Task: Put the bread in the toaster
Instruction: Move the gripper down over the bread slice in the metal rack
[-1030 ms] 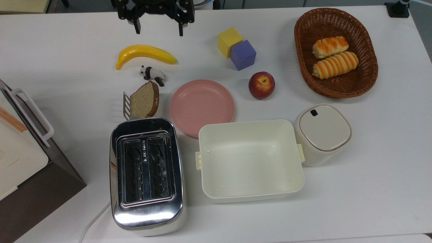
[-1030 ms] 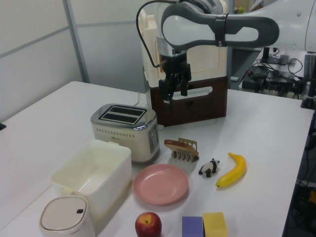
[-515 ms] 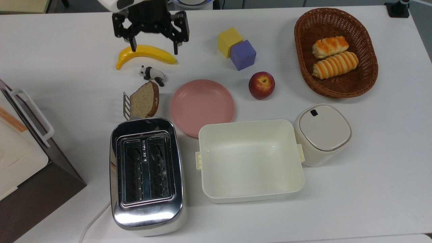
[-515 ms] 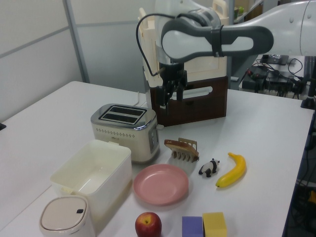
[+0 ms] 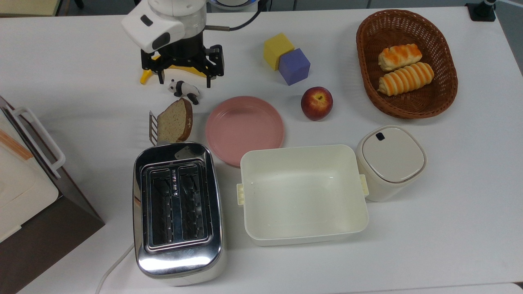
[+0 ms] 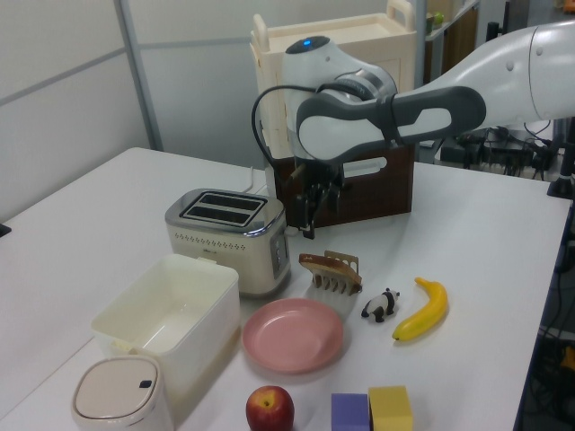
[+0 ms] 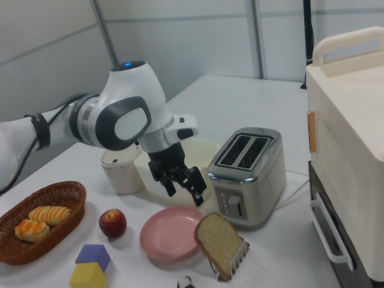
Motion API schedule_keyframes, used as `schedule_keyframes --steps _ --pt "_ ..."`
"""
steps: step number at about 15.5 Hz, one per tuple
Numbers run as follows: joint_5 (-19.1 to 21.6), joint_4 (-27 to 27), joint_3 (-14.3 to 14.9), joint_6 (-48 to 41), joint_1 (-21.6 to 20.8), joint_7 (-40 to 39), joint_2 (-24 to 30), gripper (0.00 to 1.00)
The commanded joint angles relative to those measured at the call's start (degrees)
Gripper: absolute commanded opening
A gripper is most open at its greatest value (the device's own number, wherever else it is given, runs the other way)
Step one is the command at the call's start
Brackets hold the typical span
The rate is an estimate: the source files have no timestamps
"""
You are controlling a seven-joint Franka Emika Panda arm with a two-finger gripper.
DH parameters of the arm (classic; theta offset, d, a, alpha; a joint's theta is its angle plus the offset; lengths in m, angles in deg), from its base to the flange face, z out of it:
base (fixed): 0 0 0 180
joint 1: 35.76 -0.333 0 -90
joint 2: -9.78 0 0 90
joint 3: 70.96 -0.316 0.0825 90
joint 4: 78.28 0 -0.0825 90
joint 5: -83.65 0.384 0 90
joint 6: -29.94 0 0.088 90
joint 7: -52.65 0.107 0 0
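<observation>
The bread [image 5: 175, 120] is a tan slice with a dark crust, leaning on a small wire rack [image 5: 153, 128] just beyond the toaster [image 5: 177, 212]. The chrome toaster's two slots are empty. My gripper [image 5: 184, 83] hangs open above the banana and toy panda, a short way beyond the bread in the top view, with nothing between its fingers. In the left view the gripper [image 6: 313, 223] is above and left of the bread [image 6: 328, 265], near the toaster [image 6: 229, 238]. In the right view the gripper [image 7: 185, 195] is up and to the left of the bread [image 7: 219, 243] and left of the toaster [image 7: 246, 174].
A toy panda [image 5: 184, 90] and a banana [image 6: 422, 310] lie under the gripper. A pink plate [image 5: 244, 126], an apple [image 5: 316, 103], a cream tub [image 5: 302, 192] and a lidded container [image 5: 390, 161] fill the middle. A roll basket [image 5: 365, 49] and blocks [image 5: 286, 59] lie farther off.
My gripper has come from the table's far edge toward the bread, now over the banana and lower. It stays open. Nothing else has moved.
</observation>
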State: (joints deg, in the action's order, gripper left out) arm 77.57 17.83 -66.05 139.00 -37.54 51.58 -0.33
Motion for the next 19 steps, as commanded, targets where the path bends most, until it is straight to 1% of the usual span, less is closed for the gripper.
schedule_keyframes --steps 1,3,8,10,17,19 --pt "-1.4 4.4 0.3 2.6 -0.2 -0.7 1.5 1.00" --pt "-2.2 5.1 0.3 3.3 -0.2 -0.7 1.3 1.00" --pt "-2.5 6.4 0.3 6.0 0.3 -0.7 1.1 1.00" --pt "-3.8 7.6 0.3 8.3 0.3 -0.6 0.4 1.00" --pt "-6.3 7.5 0.4 9.3 0.8 -0.4 -2.5 1.00" --pt "-6.6 7.7 0.4 11.3 0.9 -0.3 -2.9 1.00"
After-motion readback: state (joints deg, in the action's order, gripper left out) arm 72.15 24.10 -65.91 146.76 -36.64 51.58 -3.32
